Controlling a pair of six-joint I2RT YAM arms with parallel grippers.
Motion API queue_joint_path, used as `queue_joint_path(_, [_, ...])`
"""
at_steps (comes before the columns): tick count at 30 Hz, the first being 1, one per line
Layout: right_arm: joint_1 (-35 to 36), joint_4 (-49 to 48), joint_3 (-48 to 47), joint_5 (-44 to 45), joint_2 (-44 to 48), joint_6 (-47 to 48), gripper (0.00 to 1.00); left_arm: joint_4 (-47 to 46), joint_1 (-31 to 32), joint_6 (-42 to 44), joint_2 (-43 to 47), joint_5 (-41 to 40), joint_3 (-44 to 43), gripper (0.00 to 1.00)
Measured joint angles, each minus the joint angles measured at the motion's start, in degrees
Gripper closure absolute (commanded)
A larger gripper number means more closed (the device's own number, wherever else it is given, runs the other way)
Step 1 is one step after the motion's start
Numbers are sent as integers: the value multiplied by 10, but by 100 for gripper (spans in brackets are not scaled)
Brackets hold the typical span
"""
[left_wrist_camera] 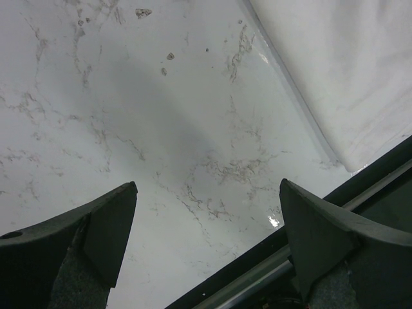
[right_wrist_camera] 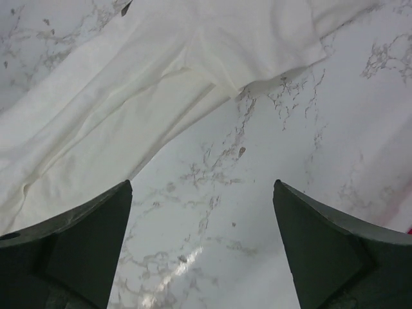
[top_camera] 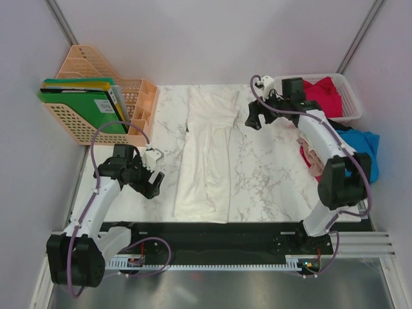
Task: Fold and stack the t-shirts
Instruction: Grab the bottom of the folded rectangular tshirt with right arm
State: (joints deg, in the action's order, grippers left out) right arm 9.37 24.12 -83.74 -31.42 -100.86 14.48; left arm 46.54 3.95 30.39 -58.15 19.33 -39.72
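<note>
Down the middle of the frame on the marble desk [top_camera: 270,187]: long white t-shirt [top_camera: 207,154], folded lengthwise. Upper left: peach basket [top_camera: 138,96] holding green folders [top_camera: 84,103]. Upper right: white mesh basket [top_camera: 351,96] holding red t-shirt [top_camera: 325,96]; blue t-shirt [top_camera: 367,145] heaped below it at right edge. Left claw [left_wrist_camera: 206,193] released over bare desk, lower left; right claw [right_wrist_camera: 203,187] released beside the white shirt's top, grasping nothing

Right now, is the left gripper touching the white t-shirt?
Apart. Top view shows bare marble between the open left gripper and the white t-shirt; left wrist view shows the same gap.
</note>
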Motion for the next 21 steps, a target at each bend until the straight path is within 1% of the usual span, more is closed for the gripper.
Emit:
queue_joint_path(3, [0,99,5,0,101,79,2,-7,0,1,8,1,1,1])
queue_joint_path(5, [2,128,58,24,191,116,2,-17,0,5,27,5,3,0])
queue_joint_path(8, [1,164,169,66,348,158,2,-24,5,12,56,25,3,0])
queue_joint_path(11, [2,223,229,68,450,189,2,-21,42,23,46,34,-2,0])
queue_joint_path(13, [7,254,238,63,476,201,2,-24,99,26,44,6,4,0])
queue_joint_path(15, [15,276,239,60,480,207,2,-39,162,27,67,-38,25,0])
queue_joint_path(16, [31,280,240,61,475,207,3,-49,182,26,87,-62,38,0])
queue_joint_path(18, [64,280,243,69,459,202,3,-66,193,23,139,-109,58,0])
queue_joint_path(21, [164,268,247,106,409,173,2,-111,158,18,203,-181,59,0])
